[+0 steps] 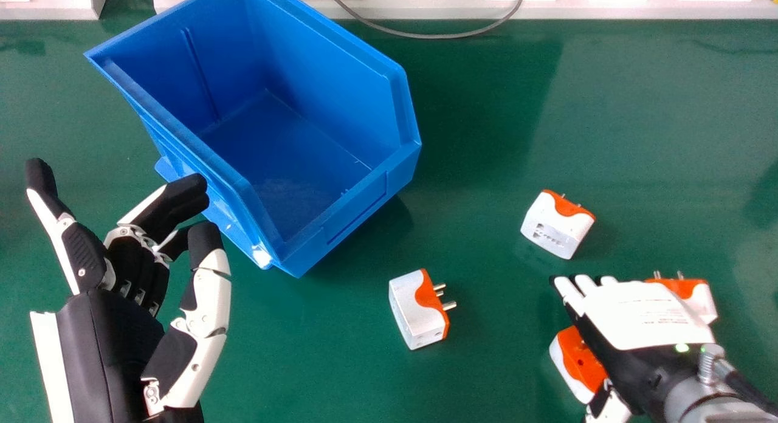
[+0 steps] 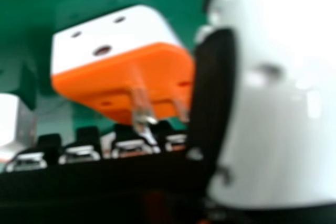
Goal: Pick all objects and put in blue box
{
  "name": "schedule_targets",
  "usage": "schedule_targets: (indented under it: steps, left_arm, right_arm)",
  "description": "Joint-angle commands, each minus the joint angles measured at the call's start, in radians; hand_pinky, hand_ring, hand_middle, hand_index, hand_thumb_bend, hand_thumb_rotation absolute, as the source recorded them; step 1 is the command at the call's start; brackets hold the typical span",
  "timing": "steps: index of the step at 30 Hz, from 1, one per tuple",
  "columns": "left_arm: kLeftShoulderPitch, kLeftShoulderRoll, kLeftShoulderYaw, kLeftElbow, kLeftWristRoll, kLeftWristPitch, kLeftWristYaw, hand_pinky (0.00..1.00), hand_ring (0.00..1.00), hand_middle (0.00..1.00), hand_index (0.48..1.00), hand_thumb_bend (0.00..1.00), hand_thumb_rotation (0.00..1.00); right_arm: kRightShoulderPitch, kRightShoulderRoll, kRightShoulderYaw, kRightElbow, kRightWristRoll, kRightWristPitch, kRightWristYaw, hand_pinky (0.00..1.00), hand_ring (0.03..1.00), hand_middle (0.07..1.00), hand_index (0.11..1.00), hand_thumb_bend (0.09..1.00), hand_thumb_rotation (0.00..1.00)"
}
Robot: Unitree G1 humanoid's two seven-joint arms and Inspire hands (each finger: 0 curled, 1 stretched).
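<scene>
Right hand (image 1: 644,313): back uppermost, low over table (image 1: 486,362), fingers straight and close together, thumb alongside nearest plug adapter (image 1: 574,359); firm contact impossible to tell. Left hand (image 1: 137,271): beside blue box (image 1: 355,213), fingers loosely bent, thumb apart, nothing held.

Further stock: middle adapter (image 1: 418,309), near box; far adapter (image 1: 557,223), beyond right hand; outer adapter (image 1: 699,295), partly behind same hand.

Probable step: grasp of nearest plug adapter. Advised: thumb and fingers to opposite flat faces of housing, even closing, prongs (image 2: 142,109) kept free of load, then straight lift. Risk: roll or slip from a prong-side pinch.

Markings: printed label on right hand's back, panel print on far adapter; both untranscribed.
</scene>
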Motion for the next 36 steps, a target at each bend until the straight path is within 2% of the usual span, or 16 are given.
schedule_targets:
  steps: [1, 3, 4, 5, 6, 7, 9, 17, 24, 28, 34, 36]
  left_arm:
    - [0.008, -0.033, -0.025, -0.024, 0.014, -0.016, 0.0, 0.66, 0.71, 0.7, 0.717, 0.3, 0.0]
    - [0.01, -0.034, -0.027, -0.026, 0.012, -0.015, 0.0, 0.66, 0.71, 0.7, 0.716, 0.3, 0.0]
    - [0.012, -0.033, -0.028, -0.027, 0.01, -0.015, -0.001, 0.66, 0.71, 0.7, 0.716, 0.3, 0.0]
    - [0.013, -0.034, -0.029, -0.028, 0.009, -0.015, -0.001, 0.66, 0.71, 0.7, 0.716, 0.3, 0.0]
    - [0.014, -0.034, -0.03, -0.029, 0.009, -0.015, -0.001, 0.66, 0.71, 0.7, 0.716, 0.3, 0.0]
    - [0.014, -0.034, -0.03, -0.029, 0.009, -0.016, -0.001, 0.66, 0.71, 0.7, 0.716, 0.3, 0.0]
    - [0.014, -0.034, -0.029, -0.029, 0.01, -0.015, 0.0, 0.66, 0.71, 0.7, 0.717, 0.29, 0.0]
    - [0.014, -0.036, -0.032, -0.03, 0.009, -0.013, 0.001, 0.66, 0.71, 0.7, 0.719, 0.29, 0.0]
    - [0.01, -0.033, -0.025, -0.022, 0.014, -0.022, 0.0, 0.66, 0.71, 0.7, 0.721, 0.29, 0.0]
    - [0.011, -0.035, -0.025, -0.022, 0.016, -0.021, 0.003, 0.65, 0.71, 0.7, 0.719, 0.29, 0.0]
    - [0.015, -0.036, -0.028, -0.027, 0.01, -0.015, 0.003, 0.66, 0.71, 0.7, 0.719, 0.29, 0.0]
    - [0.012, -0.034, -0.027, -0.024, 0.01, -0.019, 0.002, 0.66, 0.72, 0.7, 0.719, 0.29, 0.0]
  right_arm:
    - [-0.023, 0.009, 0.005, 0.027, 0.022, 0.009, -0.084, 0.64, 0.884, 0.97, 0.87, 0.859, 0.05]
    - [-0.023, 0.014, 0.003, 0.055, 0.051, 0.001, -0.167, 0.54, 0.771, 0.923, 0.824, 0.826, 0.01]
    - [-0.021, 0.016, 0.002, 0.066, 0.069, -0.005, -0.209, 0.5, 0.703, 0.863, 0.78, 0.762, 0.01]
    - [-0.017, 0.019, -0.007, 0.08, 0.107, -0.027, -0.268, 0.43, 0.584, 0.751, 0.7, 0.643, 0.0]
    - [-0.014, 0.017, -0.012, 0.091, 0.137, -0.045, -0.314, 0.35, 0.491, 0.632, 0.63, 0.578, 0.0]
    - [-0.012, 0.013, -0.013, 0.098, 0.157, -0.056, -0.343, 0.29, 0.433, 0.546, 0.585, 0.544, 0.0]
    - [-0.013, 0.001, -0.011, 0.106, 0.184, -0.072, -0.376, 0.26, 0.396, 0.496, 0.55, 0.52, 0.0]
    - [-0.009, -0.02, -0.003, 0.077, 0.255, -0.072, -0.378, 0.24, 0.386, 0.48, 0.519, 0.512, 0.0]
    - [0.002, -0.033, -0.001, 0.048, 0.294, -0.092, -0.42, 0.22, 0.383, 0.473, 0.514, 0.512, 0.0]
    - [0.004, -0.035, 0.0, 0.033, 0.306, -0.104, -0.447, 0.21, 0.374, 0.466, 0.517, 0.512, 0.0]
    - [0.017, -0.027, -0.008, -0.01, 0.352, -0.146, -0.507, 0.21, 0.365, 0.463, 0.522, 0.511, 0.0]
    - [0.024, -0.028, -0.017, -0.029, 0.379, -0.174, -0.529, 0.23, 0.369, 0.466, 0.523, 0.512, 0.0]
